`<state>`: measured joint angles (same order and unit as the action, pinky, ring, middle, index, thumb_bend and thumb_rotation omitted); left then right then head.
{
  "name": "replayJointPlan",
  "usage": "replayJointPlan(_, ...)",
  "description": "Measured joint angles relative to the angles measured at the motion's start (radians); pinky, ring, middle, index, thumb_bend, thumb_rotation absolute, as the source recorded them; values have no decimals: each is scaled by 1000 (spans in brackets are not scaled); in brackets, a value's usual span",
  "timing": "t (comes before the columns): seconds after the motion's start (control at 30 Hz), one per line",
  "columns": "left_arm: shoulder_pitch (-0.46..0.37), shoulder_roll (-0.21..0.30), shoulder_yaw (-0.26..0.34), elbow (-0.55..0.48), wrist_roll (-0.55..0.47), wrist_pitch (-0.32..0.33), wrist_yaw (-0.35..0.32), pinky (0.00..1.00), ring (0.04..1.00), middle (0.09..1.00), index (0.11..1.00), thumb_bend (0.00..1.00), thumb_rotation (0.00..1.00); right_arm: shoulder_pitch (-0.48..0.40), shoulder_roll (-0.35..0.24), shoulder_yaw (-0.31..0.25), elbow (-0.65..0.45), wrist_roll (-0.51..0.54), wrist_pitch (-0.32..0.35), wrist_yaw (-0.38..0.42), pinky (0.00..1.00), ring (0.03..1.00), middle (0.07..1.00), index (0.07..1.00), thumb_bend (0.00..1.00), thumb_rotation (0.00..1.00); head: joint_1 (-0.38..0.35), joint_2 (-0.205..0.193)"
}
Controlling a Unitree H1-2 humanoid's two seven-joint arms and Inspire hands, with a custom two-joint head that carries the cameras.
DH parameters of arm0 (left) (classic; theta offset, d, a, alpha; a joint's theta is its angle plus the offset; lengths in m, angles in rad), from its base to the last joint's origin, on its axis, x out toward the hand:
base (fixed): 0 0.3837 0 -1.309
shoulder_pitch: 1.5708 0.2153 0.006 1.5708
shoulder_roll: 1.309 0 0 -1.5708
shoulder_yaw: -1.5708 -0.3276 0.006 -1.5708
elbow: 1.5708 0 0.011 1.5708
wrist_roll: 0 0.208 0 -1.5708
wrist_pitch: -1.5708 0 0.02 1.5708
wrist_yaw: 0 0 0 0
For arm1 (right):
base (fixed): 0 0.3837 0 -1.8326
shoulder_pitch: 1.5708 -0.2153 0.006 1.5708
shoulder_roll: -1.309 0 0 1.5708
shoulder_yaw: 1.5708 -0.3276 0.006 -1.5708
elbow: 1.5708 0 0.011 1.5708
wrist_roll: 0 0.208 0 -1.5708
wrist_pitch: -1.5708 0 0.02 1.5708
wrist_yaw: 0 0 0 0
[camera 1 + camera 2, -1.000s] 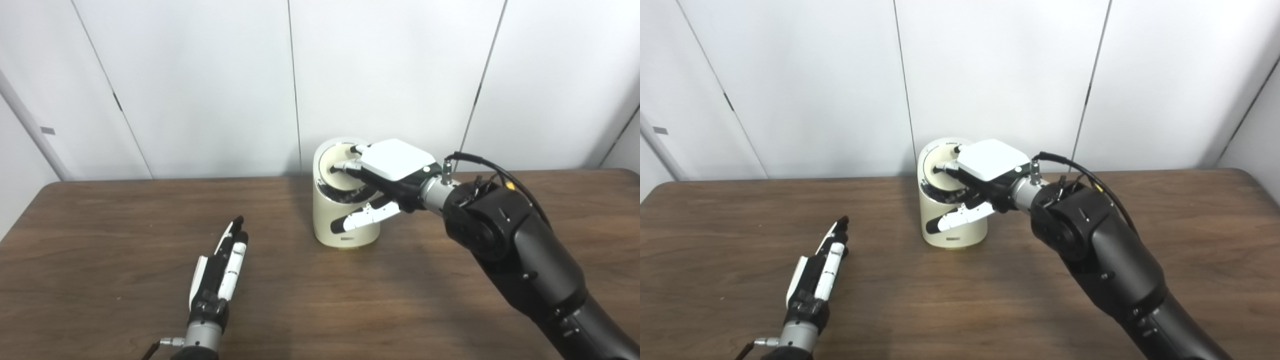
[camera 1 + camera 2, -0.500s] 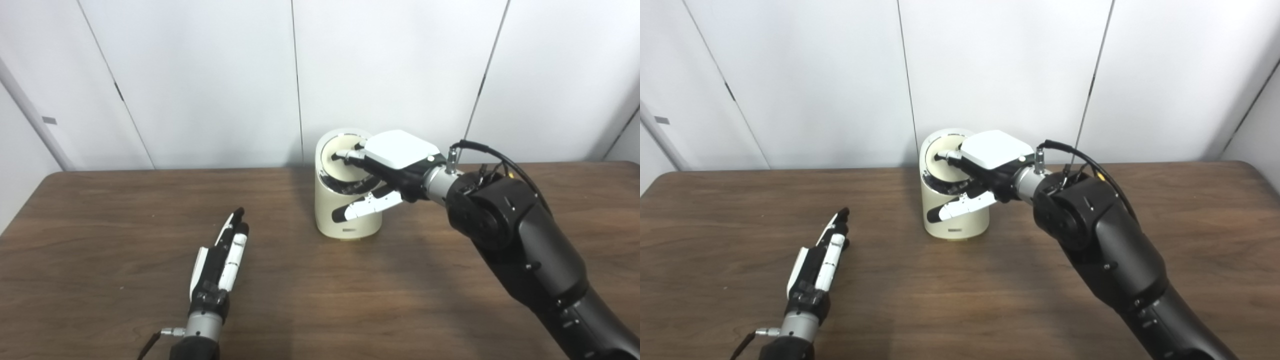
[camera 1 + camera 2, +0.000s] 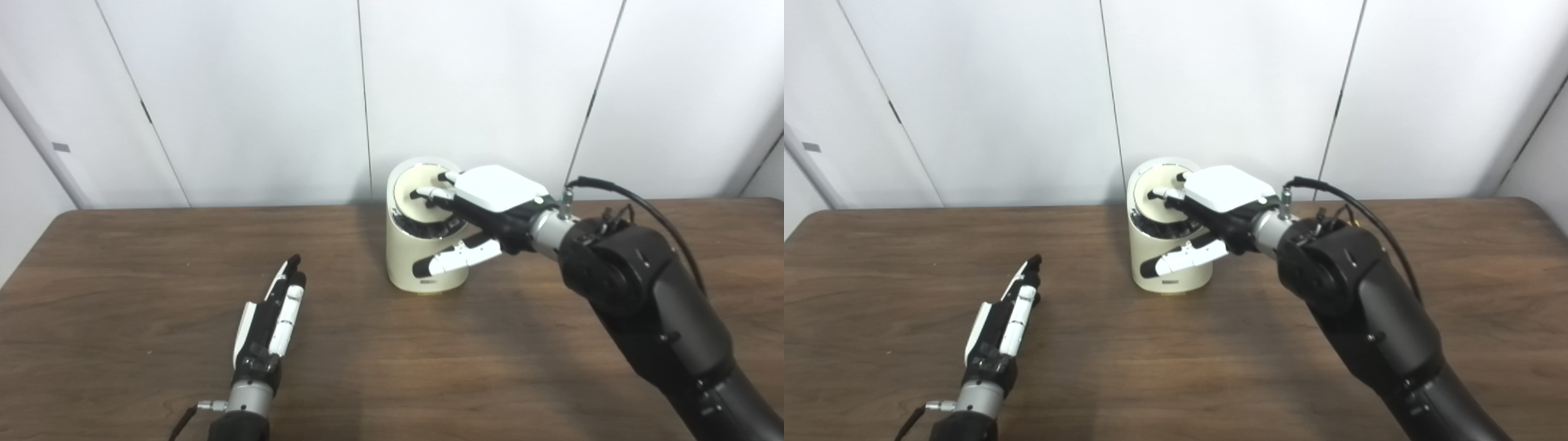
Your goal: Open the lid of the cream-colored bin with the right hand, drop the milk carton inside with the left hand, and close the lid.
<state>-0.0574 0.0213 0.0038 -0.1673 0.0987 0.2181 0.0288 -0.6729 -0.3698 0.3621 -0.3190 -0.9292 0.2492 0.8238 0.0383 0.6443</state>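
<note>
The cream-colored bin (image 3: pixel 403 260) stands at the back middle of the table. Its round lid (image 3: pixel 409 207) sits tilted in the rim, and a glossy black band shows under its front edge. My right hand (image 3: pixel 490 195) lies over the bin's top, open. Its fingertips (image 3: pixel 422 195) rest on the lid and its thumb (image 3: pixel 453 262) hangs in front of the bin wall. My left hand (image 3: pixel 272 312) hovers open above the table at the front left, holding nothing. No milk carton is in view.
The brown wooden table (image 3: pixel 122 294) spans the whole picture, with white wall panels (image 3: pixel 245 92) right behind the bin. My right forearm (image 3: pixel 637 288) crosses the right side of the table, with a black cable looping over its wrist.
The camera tipped a little between the earliest frames and the later ones. Since then my right hand has drawn slightly back to the right on the lid. The left hand has stayed put.
</note>
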Motion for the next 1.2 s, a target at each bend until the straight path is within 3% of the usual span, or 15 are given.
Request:
replayJointPlan(0.3,0,-2,-1,-1,0,-4,1,1000,997,1000,1000,588,933,8,-17,-131,-125,41,40,2,1000,1000,945,973,648,968,3,-6)
replayJointPlan(0.37,0,-2,-4,-9,5,-4,1,995,997,1000,1000,598,931,22,-28,-156,-140,41,45,-6,947,1000,940,969,659,990,5,-6)
replayJointPlan(0.5,0,0,-9,-26,12,-7,0,988,987,984,1000,612,933,90,-44,-197,-161,37,67,-11,882,998,940,966,672,998,0,-9)
replayJointPlan(0.63,1,1,-12,-56,15,-7,-1,984,978,972,1000,615,937,182,-44,-232,-165,51,68,-46,971,1000,960,965,652,989,-3,-11)
replayJointPlan(0.8,2,13,-8,-73,10,-6,-5,988,974,967,997,581,910,285,-30,-319,-168,168,146,-56,886,1000,982,976,570,930,-9,-12)
replayJointPlan(1.0,7,27,16,-93,-27,-6,-15,932,949,966,982,579,867,393,9,-391,-136,343,154,-176,810,924,968,959,550,996,-8,-12)
replayJointPlan(1.2,39,60,38,-155,-69,-5,-46,932,944,964,977,552,837,500,91,-436,-77,449,146,-349,821,883,907,901,585,999,-6,-3)
